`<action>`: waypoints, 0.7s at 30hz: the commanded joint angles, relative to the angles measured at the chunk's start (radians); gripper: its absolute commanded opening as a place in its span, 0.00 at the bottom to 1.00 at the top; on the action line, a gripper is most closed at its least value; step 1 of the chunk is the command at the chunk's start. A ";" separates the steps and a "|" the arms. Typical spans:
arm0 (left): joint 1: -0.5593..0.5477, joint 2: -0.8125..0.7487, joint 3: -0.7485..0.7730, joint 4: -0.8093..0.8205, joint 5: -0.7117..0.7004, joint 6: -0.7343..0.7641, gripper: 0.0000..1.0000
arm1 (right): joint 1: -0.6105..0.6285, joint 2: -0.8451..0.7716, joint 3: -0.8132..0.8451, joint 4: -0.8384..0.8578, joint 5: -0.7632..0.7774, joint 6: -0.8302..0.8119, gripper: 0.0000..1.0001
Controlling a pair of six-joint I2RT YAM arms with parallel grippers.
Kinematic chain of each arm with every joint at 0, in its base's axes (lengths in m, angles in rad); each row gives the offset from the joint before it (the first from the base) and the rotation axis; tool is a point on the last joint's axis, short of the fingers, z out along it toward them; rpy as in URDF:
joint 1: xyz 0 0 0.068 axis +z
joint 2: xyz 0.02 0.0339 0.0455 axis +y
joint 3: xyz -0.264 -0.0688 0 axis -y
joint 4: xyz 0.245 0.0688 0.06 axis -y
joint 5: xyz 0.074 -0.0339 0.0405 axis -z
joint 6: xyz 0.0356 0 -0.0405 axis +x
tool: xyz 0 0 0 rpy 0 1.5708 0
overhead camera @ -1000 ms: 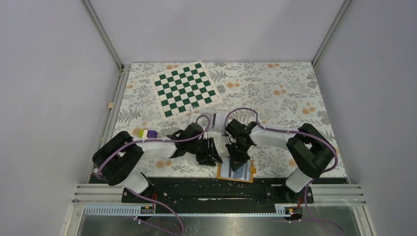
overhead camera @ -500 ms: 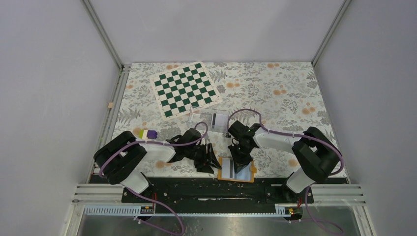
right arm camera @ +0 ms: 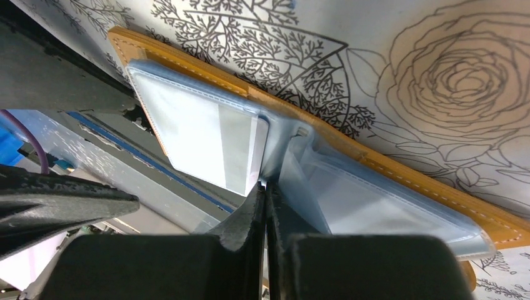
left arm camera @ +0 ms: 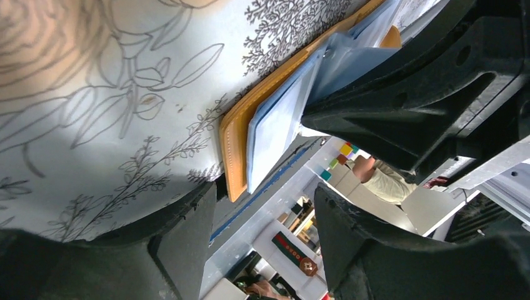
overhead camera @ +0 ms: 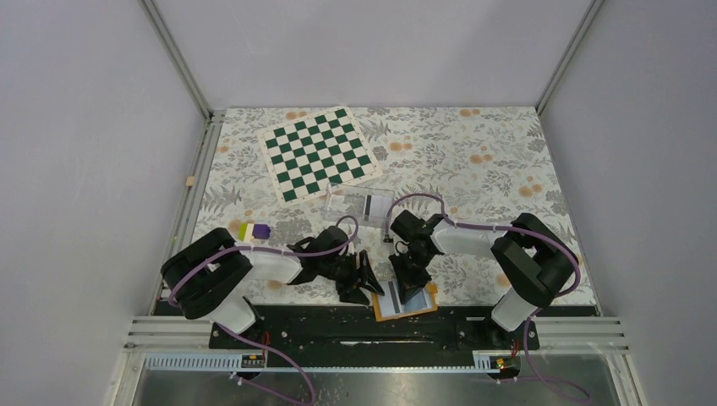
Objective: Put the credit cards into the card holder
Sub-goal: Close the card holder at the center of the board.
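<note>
Far left, a purple-and-yellow block sits alone on the floral table. In comes the left gripper, its fingers spread wide, low over the cloth and just beside the card holder. The holder lies open at the table's near edge, blue sleeves up, with a pale card in one sleeve. The right gripper is pressed together at the fold. Whether it nips a sleeve, I can't tell.

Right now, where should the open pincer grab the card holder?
On the card holder, probably its orange left rim, from the left. It lies open and flat, that rim pokes past the blue sleeves, the left pincer is open beside it, and the right pincer covers the fold.
</note>
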 commanded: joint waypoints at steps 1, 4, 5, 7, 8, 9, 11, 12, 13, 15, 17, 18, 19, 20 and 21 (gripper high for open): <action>-0.031 0.065 -0.035 0.017 -0.062 -0.038 0.60 | 0.009 0.010 -0.019 -0.001 -0.008 -0.024 0.04; -0.053 0.092 -0.022 0.024 -0.079 -0.054 0.61 | 0.008 0.007 -0.018 0.000 -0.011 -0.022 0.04; -0.059 0.100 -0.016 0.030 -0.082 -0.060 0.62 | 0.008 0.005 -0.017 0.002 -0.015 -0.020 0.04; -0.070 0.119 -0.004 0.048 -0.083 -0.073 0.62 | 0.008 0.001 -0.018 0.010 -0.030 -0.014 0.04; -0.073 0.125 0.000 0.063 -0.082 -0.078 0.62 | 0.008 0.000 -0.018 0.014 -0.039 -0.010 0.04; -0.076 0.127 0.001 0.086 -0.082 -0.085 0.62 | 0.008 -0.002 -0.019 0.018 -0.047 -0.008 0.04; -0.079 0.111 -0.007 0.153 -0.095 -0.100 0.60 | 0.008 -0.006 -0.020 0.022 -0.052 -0.005 0.04; -0.080 0.090 -0.017 0.182 -0.104 -0.105 0.57 | 0.009 -0.006 -0.019 0.023 -0.054 -0.007 0.03; -0.079 0.065 -0.020 0.202 -0.114 -0.104 0.55 | 0.008 -0.009 -0.020 0.026 -0.056 -0.005 0.03; -0.080 0.006 -0.020 0.199 -0.141 -0.086 0.52 | 0.009 -0.010 -0.021 0.041 -0.073 0.000 0.03; -0.079 -0.049 -0.028 0.201 -0.170 -0.079 0.50 | 0.010 -0.007 -0.011 0.058 -0.096 0.005 0.03; -0.078 -0.075 -0.034 0.204 -0.184 -0.079 0.49 | 0.010 -0.003 -0.004 0.064 -0.105 0.005 0.03; -0.076 -0.095 -0.038 0.207 -0.196 -0.076 0.48 | 0.009 0.001 0.007 0.069 -0.108 0.007 0.03; -0.073 -0.109 -0.039 0.208 -0.205 -0.073 0.47 | 0.010 0.011 0.021 0.077 -0.114 0.011 0.03; -0.072 -0.115 -0.038 0.213 -0.209 -0.070 0.46 | 0.011 0.021 0.033 0.088 -0.130 0.015 0.03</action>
